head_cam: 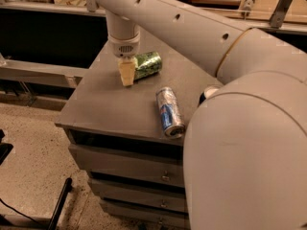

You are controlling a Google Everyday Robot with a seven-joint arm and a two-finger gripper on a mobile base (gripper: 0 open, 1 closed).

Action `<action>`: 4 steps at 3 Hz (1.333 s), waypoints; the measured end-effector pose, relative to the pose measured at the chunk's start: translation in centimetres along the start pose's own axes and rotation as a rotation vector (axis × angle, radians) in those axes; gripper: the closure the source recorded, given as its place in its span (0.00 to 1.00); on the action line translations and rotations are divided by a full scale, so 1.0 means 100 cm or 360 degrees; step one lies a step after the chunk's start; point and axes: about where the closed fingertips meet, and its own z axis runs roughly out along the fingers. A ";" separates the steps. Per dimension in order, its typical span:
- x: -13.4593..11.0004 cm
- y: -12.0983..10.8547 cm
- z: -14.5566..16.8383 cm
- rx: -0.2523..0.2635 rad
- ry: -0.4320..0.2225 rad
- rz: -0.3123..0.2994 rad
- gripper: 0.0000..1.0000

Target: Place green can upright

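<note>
Green can [146, 65] is lying on its side on the tabletop [110, 104], just right of your gripper [127, 74], its left end sitting hidden behind it. Your gripper is hanging low over the tabletop, and you cannot tell whether it is apart, together or clamped. You are probably risking a roll: closing off-centre on that round body could be squirting it away, perhaps toward the slim can [170, 111] lying farther right, nearer the front edge.
</note>
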 end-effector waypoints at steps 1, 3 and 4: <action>0.000 0.000 0.000 0.0000 0.0000 0.0000 0.88; -0.006 -0.015 -0.050 0.0123 -0.0211 0.0161 1.00; -0.007 -0.028 -0.086 0.0184 -0.0416 0.0303 1.00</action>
